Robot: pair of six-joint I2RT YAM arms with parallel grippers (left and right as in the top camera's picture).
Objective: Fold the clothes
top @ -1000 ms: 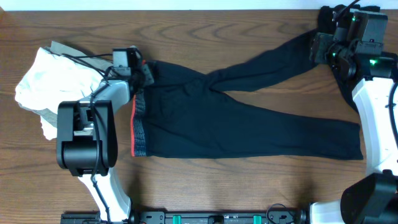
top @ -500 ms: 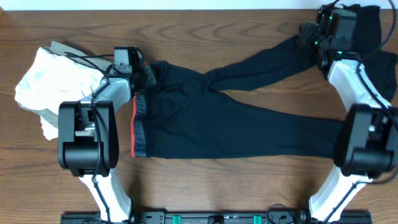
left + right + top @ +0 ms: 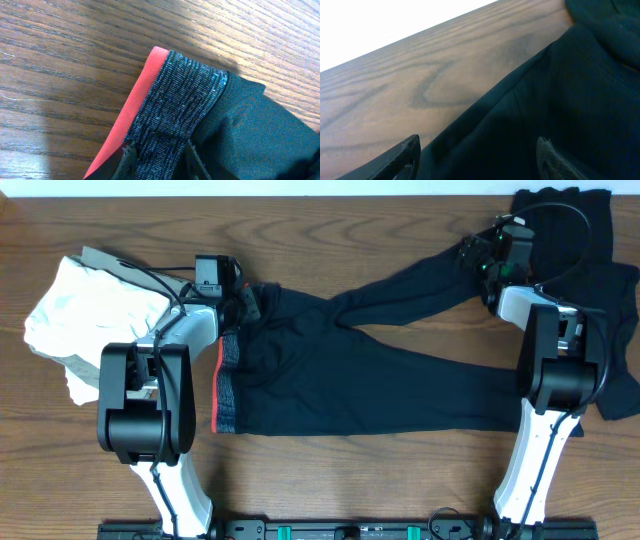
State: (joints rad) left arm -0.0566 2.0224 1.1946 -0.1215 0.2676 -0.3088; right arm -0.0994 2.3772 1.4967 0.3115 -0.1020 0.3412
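Observation:
Long dark navy leggings (image 3: 380, 380) lie flat on the wooden table, with the grey-and-coral-red waistband (image 3: 224, 385) at the left and both legs running right. My left gripper (image 3: 250, 302) is at the waistband's far corner. In the left wrist view the gripper (image 3: 159, 162) is partly open on the waistband (image 3: 175, 105). My right gripper (image 3: 472, 255) is at the end of the far leg. In the right wrist view it (image 3: 477, 155) is open wide, low over the dark leg fabric (image 3: 530, 115).
A crumpled white cloth pile (image 3: 60, 320) lies at the left. A black garment (image 3: 565, 215) lies at the far right corner and another (image 3: 615, 330) at the right edge. The table's far edge runs close behind the right gripper.
The right arm has swung round and its gripper has moved left to the far leg's end. The left gripper has shifted slightly right with the waistband corner.

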